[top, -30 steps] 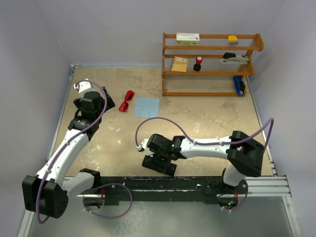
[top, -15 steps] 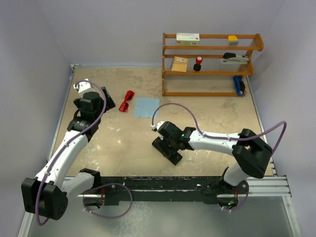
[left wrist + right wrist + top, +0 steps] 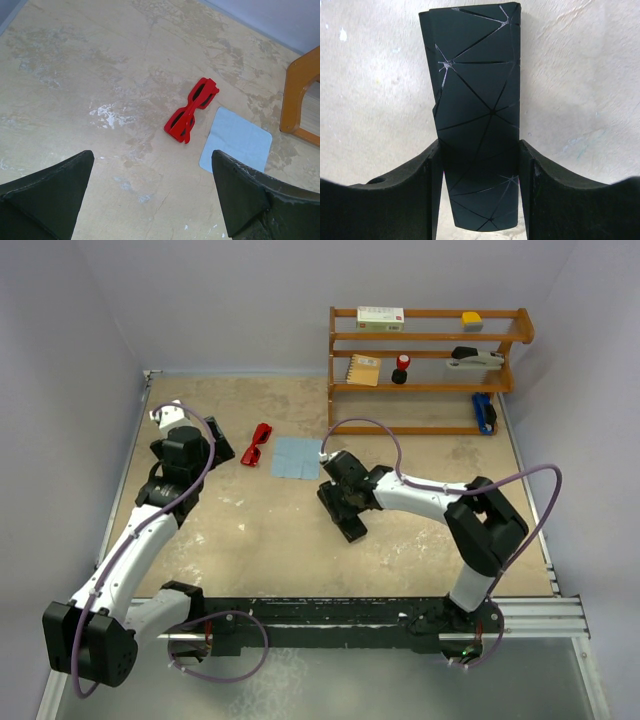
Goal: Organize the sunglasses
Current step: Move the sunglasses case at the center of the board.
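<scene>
My right gripper [image 3: 480,148] pinches the black oblong case [image 3: 477,95] with its pale crack-line pattern, both pads against the case's long sides near one end. The case sits just on the near side of the light blue square cloth [image 3: 297,457]; I cannot tell whether it rests on the table or is lifted clear. With most of its length sticking out beyond the pads, I judge it could pivot or slide out, or catch the cloth's edge and drag it.

The small folded red plastic sunglasses [image 3: 192,110] lie flat, just left of the cloth and barely apart from it. My left gripper [image 3: 150,161] hangs spread wide, left of the cloth and short of them. A low, flat frame could skid onto the cloth if one finger lands first.

I can read no writing: the case shows no logo, and the white box [image 3: 380,318] on the wooden shelf rack [image 3: 430,386] beyond the cloth is too small to read.
</scene>
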